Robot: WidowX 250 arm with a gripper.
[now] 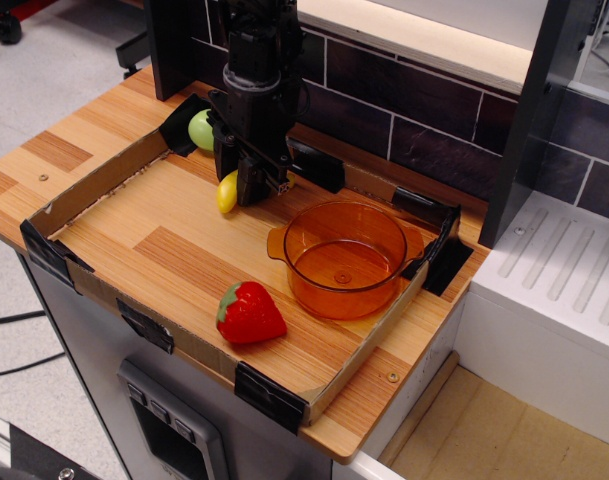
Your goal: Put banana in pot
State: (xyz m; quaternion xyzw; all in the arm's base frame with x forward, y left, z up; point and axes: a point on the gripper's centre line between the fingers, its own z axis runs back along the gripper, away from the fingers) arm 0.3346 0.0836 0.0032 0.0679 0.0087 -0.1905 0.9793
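The banana [227,193] is a small glossy yellow toy lying at the back left of the tray floor, mostly hidden by my gripper; only its lower end and a bit of its other tip show. My black gripper [242,190] is down at tray level with its fingers closed in on the banana from both sides. The pot [314,285] is round, translucent orange and empty, with two small side handles. It stands upright on the tray to the right of the gripper, apart from it.
A pale green pear toy [201,130] sits in the tray's back left corner, just behind the gripper. A red strawberry [249,313] lies near the front edge. The low cardboard tray wall [94,185] rings the area. A dark tiled wall [384,115] stands behind.
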